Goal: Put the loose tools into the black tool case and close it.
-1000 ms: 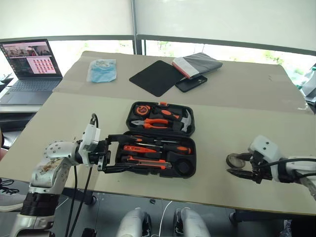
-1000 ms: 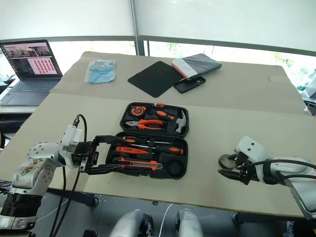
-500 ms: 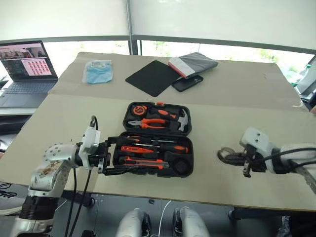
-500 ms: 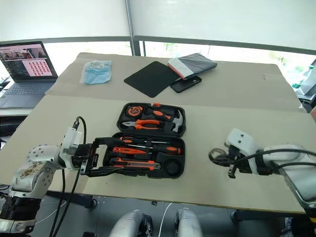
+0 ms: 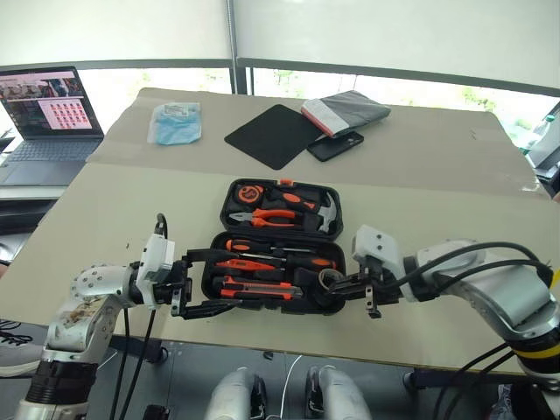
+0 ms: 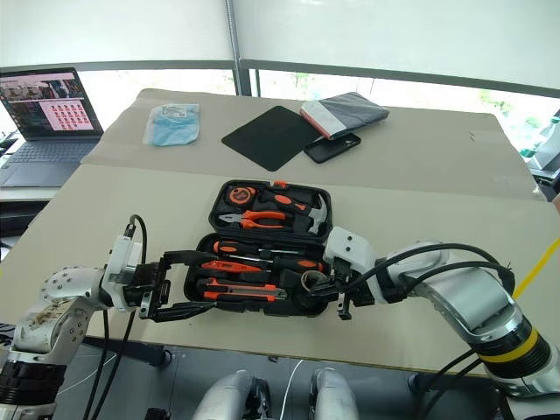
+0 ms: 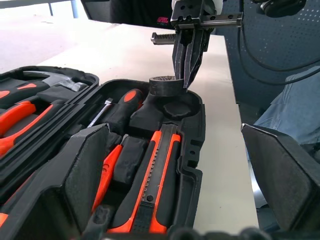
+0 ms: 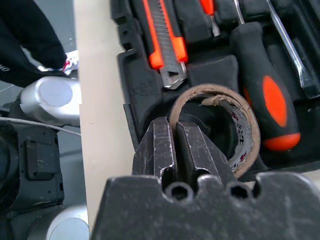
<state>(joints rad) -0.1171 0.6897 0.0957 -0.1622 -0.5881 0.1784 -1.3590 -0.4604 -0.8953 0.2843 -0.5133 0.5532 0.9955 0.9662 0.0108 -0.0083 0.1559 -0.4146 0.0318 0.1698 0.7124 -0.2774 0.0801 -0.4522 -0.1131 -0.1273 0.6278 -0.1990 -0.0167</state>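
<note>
Your right gripper (image 8: 173, 145) has swung in from the table's right side to the case (image 5: 273, 255); a second ago it sat well apart from the case with the tape roll (image 8: 220, 125) between its fingers, and now it hangs over the case's near right corner with that roll; its jaws are pressed together on the roll's cardboard wall, one finger inside the ring and one outside. You can see the roll just above the round recess (image 7: 176, 109) in that corner; whether it touches the recess floor you cannot tell, since the gripper covers its near side.

Your left gripper (image 5: 203, 282) has kept its place at the case's left end, fingers spread wide about the near tray's end, with no contact you can confirm.

Inside the near tray lie the screwdrivers (image 5: 282, 249) and the knife (image 5: 255, 286), already in their recesses; how many screwdrivers there are is hard to make out, as their shafts overlap. The lid stands open and flat on the table's middle.

At the far edge sit a mat (image 5: 276, 136), a phone (image 5: 337, 145) and a blue packet (image 5: 174, 122); the laptop (image 5: 42, 109) is cut off at the left.
</note>
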